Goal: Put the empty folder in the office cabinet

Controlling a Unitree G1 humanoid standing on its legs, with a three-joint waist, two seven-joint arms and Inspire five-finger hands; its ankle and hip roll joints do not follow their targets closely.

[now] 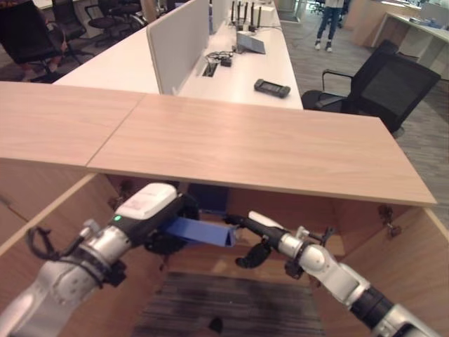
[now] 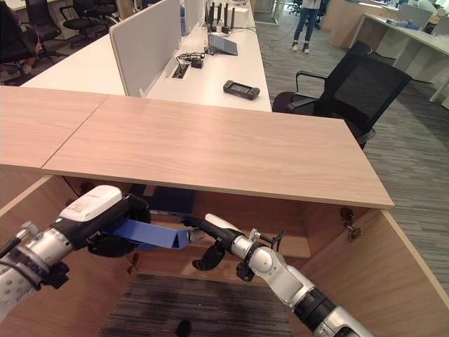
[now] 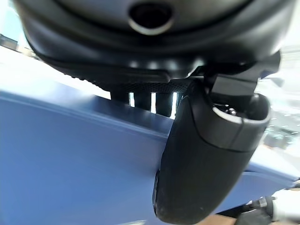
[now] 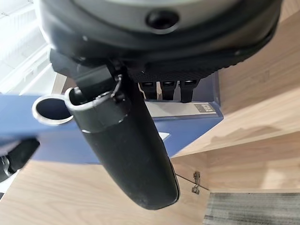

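Note:
A blue folder (image 1: 200, 232) hangs level in the opening of the wooden office cabinet (image 1: 259, 147), just below its top board. My left hand (image 1: 167, 241) is shut on the folder's left part; in the left wrist view its thumb (image 3: 206, 154) presses on the blue cover (image 3: 70, 154). My right hand (image 1: 261, 223) reaches in from the right, open, its straight fingers touching the folder's right end while the thumb hangs below, apart from it. In the right wrist view the folder's spine (image 4: 192, 124) with its ring hole (image 4: 49, 108) lies past the fingers.
A dark blue object (image 1: 208, 198) stands deeper in the cabinet, behind the folder. The wooden side walls (image 1: 414, 267) bear metal hinges (image 1: 387, 219). Beyond the cabinet are a white desk (image 1: 238, 77), a black office chair (image 1: 382, 88) and a standing person (image 1: 330, 24).

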